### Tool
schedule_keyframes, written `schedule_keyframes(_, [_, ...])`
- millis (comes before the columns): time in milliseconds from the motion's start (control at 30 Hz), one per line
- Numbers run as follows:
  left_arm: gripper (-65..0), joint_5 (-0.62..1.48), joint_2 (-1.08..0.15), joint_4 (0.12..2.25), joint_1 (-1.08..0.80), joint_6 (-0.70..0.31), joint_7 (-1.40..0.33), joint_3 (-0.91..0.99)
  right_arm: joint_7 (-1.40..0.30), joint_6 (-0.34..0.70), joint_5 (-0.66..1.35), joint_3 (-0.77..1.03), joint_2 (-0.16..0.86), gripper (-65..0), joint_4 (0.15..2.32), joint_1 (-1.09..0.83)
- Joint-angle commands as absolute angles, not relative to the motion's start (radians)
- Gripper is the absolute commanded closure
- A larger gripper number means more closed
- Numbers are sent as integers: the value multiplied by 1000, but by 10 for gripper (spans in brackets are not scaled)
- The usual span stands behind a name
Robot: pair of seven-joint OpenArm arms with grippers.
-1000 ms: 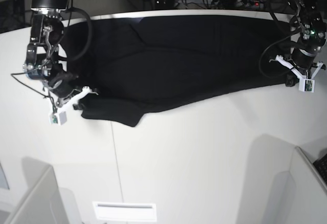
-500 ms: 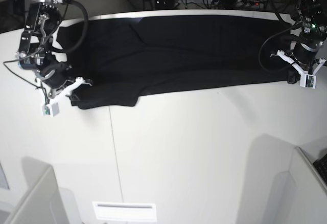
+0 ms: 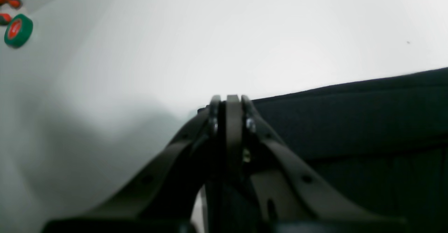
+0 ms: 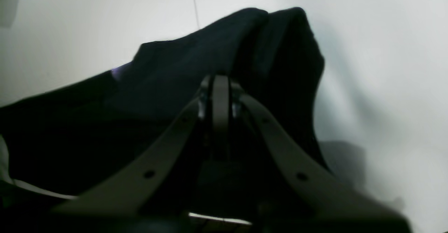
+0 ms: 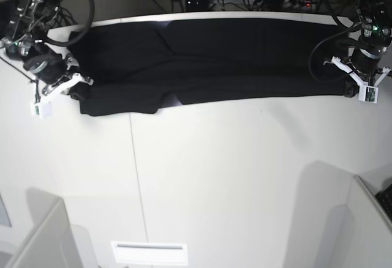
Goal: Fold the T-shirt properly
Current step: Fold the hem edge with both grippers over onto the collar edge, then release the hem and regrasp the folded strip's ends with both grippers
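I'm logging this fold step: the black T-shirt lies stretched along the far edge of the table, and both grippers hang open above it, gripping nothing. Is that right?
Not quite. The T-shirt does lie stretched along the far edge of the table, but the grippers are not open. Both wrist views show the jaws closed: the left gripper pinches the shirt's edge, and the right gripper is shut on a bunched corner.
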State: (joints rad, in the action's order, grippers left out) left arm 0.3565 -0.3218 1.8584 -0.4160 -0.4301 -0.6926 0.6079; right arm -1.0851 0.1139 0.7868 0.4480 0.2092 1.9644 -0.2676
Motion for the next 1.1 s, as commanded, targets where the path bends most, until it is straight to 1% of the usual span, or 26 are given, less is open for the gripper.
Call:
schedule_keyframes(0, [0, 363, -340, 1885, -418, -427, -668, 618, -1066, 117, 802, 455, 222, 0, 1988, -269])
schedule_keyframes(133, [0, 363, -340, 1890, -430, -427, -668, 618, -1066, 117, 817, 456, 222, 0, 1991, -300])
schedule_keyframes(300, [0, 363, -340, 1894, -453, -427, -668, 618, -1066, 114, 964, 487, 231, 0, 2002, -355])
schedule_keyframes(400, [0, 363, -340, 1905, -483, -427, -668, 628, -1066, 114, 1001, 513, 231, 0, 2003, -386])
schedule_keyframes(600, [0, 363, -340, 1913, -504, -427, -668, 676, -1066, 114, 1000, 507, 223, 0, 2002, -458])
schedule_keyframes(900, [0, 360, -337, 1908, -549, -427, -668, 665, -1064, 114, 997, 506, 222, 0, 1994, -478])
schedule_keyframes(1000, [0, 361, -337, 1908, -564, -427, -668, 665, -1058, 114, 938, 503, 214, 0, 1979, -479])
schedule_keyframes(1067, [0, 360, -337, 1906, -564, -427, -668, 665, -1058, 114, 872, 506, 191, 0, 1974, -476])
